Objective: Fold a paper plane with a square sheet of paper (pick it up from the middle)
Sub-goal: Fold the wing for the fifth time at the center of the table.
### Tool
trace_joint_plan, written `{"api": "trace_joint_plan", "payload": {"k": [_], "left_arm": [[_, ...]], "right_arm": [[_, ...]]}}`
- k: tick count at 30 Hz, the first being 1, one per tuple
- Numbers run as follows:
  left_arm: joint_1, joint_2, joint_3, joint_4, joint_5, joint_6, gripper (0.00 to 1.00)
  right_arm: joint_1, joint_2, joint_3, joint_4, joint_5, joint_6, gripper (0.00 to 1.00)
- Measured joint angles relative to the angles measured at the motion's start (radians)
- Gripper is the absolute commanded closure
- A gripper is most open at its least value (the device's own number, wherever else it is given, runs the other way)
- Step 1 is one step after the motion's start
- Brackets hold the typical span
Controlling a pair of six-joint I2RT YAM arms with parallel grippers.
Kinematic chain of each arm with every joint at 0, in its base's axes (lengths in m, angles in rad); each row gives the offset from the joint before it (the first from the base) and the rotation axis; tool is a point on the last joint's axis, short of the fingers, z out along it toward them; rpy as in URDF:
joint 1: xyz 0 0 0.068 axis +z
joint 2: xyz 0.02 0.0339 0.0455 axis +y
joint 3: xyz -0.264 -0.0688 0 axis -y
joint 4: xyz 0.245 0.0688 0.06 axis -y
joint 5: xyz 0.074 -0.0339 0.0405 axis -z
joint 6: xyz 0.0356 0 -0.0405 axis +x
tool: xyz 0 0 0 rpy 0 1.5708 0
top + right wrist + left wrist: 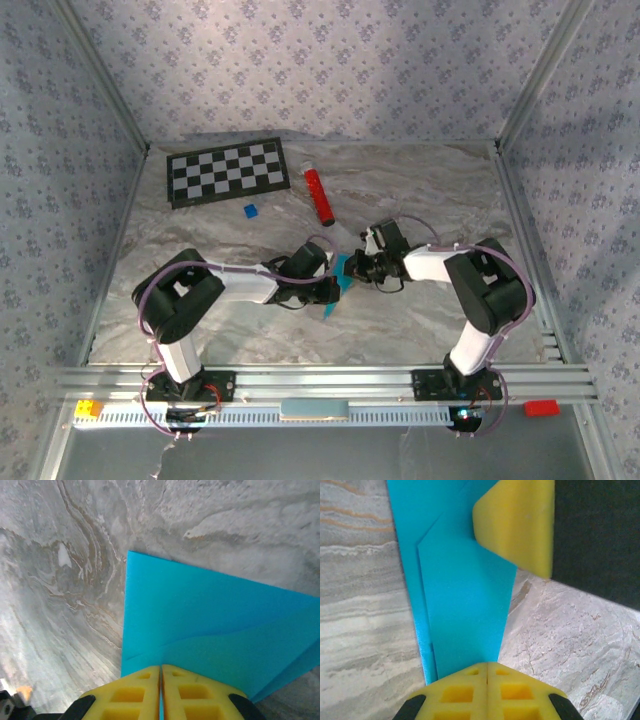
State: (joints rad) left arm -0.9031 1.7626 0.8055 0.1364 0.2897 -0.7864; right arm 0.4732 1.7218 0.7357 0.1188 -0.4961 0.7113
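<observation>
The cyan-blue sheet of paper (337,282) lies between the two arms at mid-table, folded into a narrow layered shape with slanted creases. My left gripper (331,291) is shut on its lower end. In the left wrist view the folded paper (465,610) runs up from my closed yellow fingertips (487,667) to a yellow finger of the right gripper (517,525) over its right edge. My right gripper (354,268) is slightly open at the upper end. In the right wrist view the paper (210,625) spreads out from that gripper (161,669), its layers overlapping.
A checkerboard (228,172) lies at the back left, with a small dark-blue block (250,211) in front of it and a red cylinder (319,196) to its right. Patterned walls close the marbled table (430,190) on three sides.
</observation>
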Motion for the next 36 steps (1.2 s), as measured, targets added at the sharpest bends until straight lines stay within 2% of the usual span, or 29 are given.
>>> {"api": "trace_joint_plan", "payload": {"k": [7,15,29,36], "left_arm": [[0.0,0.007,-0.005,0.026,0.001,0.0,1.0],[0.0,0.008,-0.004,0.029,0.003,0.0,1.0],[0.0,0.013,-0.005,0.044,0.005,0.0,1.0],[0.0,0.013,-0.005,0.043,0.005,0.0,1.0]], "right_arm": [[-0.067,0.014,-0.006,0.047,-0.036,0.031,0.87],[-0.119,0.034,0.035,0.005,-0.023,0.034,0.87],[-0.15,0.049,0.097,-0.073,0.055,0.049,0.87],[-0.163,0.018,0.1,-0.094,0.168,0.027,0.86]]}}
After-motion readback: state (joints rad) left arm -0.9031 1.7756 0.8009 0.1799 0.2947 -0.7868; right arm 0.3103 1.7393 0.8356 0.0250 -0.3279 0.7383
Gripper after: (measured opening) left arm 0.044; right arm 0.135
